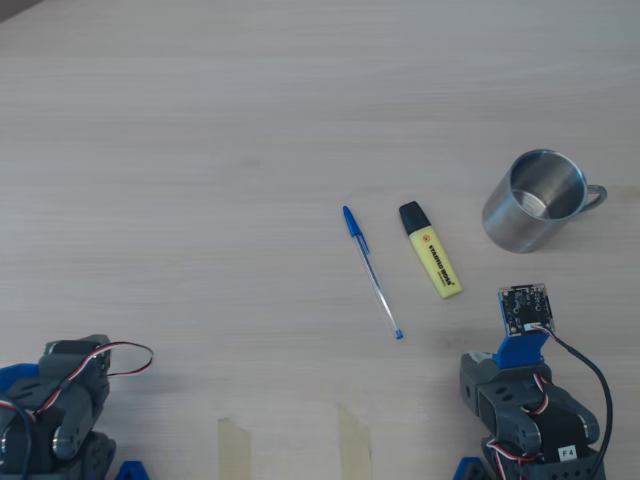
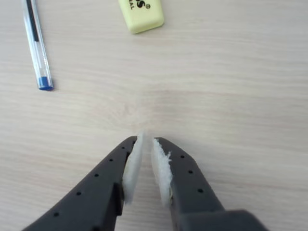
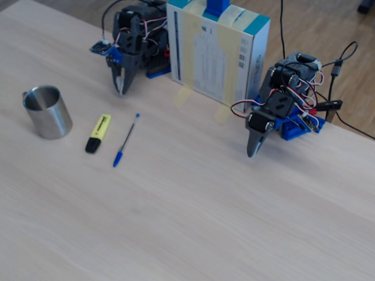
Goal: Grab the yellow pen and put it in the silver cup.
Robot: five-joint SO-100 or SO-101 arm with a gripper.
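Overhead view: yellow pen (image 1: 431,249) is lying flat just right of frame centre, black cap pointing up-left. Silver cup (image 1: 534,201) is standing upright to its upper right, well apart, handle facing right. Blue ballpoint (image 1: 371,270) is lying just left of the yellow pen, roughly parallel, not touching.

The arm is sitting folded at lower right, camera board topmost; the claw itself is hidden here.

Wrist view: only this one is showing the claw (image 2: 147,140) closely. White-padded fingers (image 2: 132,163) are nearly closed, a thin gap at the tips, gripping nothing, pointing at bare worktop (image 2: 240,86). The yellow pen's end is peeking in at top centre, the ballpoint's tip at upper left.

Fixed view alone is showing a box (image 3: 218,50) standing between the arm and a second arm (image 3: 278,103) at right. The claw is hanging tip-down near the worktop, above the pen in frame.
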